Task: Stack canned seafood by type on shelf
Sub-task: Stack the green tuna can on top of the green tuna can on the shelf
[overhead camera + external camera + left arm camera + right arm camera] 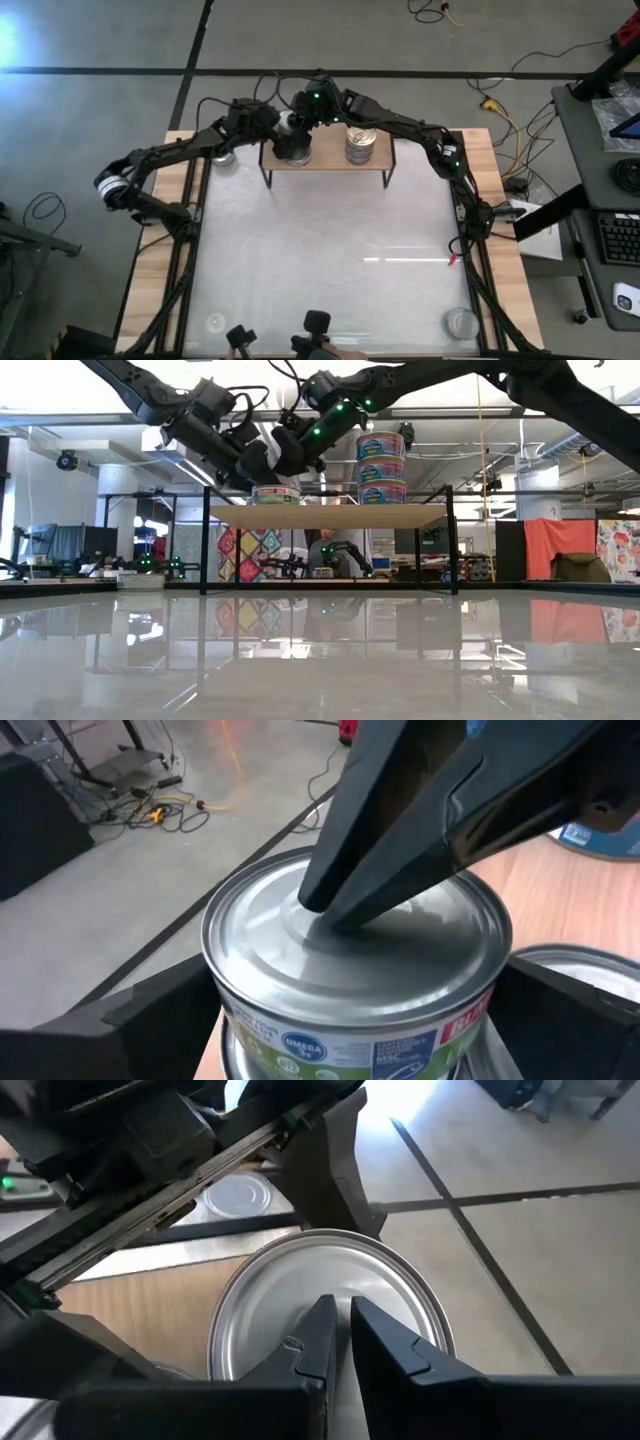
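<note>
Tin (350, 960) lid: shiny silver metal; shelf (330, 163) top: pale matt wood.

High overhead; low table-level; wrists close, likely sharing silver tin (360, 960).

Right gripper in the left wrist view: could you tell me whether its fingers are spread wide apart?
No, the right gripper has its fingers pressed together, tips down on the silver tin.

two tin stacks (361, 146) side by side on the shelf (328, 163), another tin (222, 158) beside it
</note>
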Robot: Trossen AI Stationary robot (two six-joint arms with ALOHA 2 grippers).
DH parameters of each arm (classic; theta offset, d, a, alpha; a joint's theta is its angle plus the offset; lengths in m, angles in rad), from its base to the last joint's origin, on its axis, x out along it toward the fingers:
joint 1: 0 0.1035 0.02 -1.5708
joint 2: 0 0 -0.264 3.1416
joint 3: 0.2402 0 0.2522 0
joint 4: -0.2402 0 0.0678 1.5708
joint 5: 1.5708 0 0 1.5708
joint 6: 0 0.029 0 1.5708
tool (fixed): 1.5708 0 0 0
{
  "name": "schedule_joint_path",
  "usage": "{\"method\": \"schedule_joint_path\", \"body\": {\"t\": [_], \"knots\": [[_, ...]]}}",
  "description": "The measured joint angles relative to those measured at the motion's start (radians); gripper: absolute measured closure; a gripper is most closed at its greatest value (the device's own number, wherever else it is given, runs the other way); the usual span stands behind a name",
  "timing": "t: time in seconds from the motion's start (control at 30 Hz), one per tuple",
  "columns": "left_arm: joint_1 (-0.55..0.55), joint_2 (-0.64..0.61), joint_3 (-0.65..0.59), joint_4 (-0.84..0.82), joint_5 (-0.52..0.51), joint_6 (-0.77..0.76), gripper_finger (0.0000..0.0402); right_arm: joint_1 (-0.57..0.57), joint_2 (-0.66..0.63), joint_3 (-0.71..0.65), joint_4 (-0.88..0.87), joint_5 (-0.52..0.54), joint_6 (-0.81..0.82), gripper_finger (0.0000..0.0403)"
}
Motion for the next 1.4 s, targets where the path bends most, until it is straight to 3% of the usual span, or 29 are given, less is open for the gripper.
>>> {"method": "schedule_joint_path", "body": {"t": [0.3, 0.53, 0.73, 0.9, 1.4], "knots": [[0.0, -0.056, 0.005, -0.085, -0.016, 0.064, 0.0004, 0.002, -0.002, 0.0, 0.024, -0.012, 0.001, 0.0375], [0.002, -0.047, 0.0, -0.091, -0.088, 0.041, 0.0002, 0.002, -0.002, -0.006, 0.023, -0.009, 0.0, 0.0374], [0.001, -0.002, -0.001, -0.063, -0.075, -0.01, 0.0006, 0.002, -0.002, -0.016, 0.025, -0.035, 0.017, 0.0374], [0.0, 0.01, -0.001, -0.059, 0.001, -0.021, 0.0006, 0.002, -0.002, -0.021, 0.027, -0.059, 0.027, 0.0374], [0.001, 0.014, -0.003, -0.023, 0.025, 0.005, 0.0002, 0.0, -0.004, -0.067, 0.042, -0.059, 0.026, 0.0374]]}}
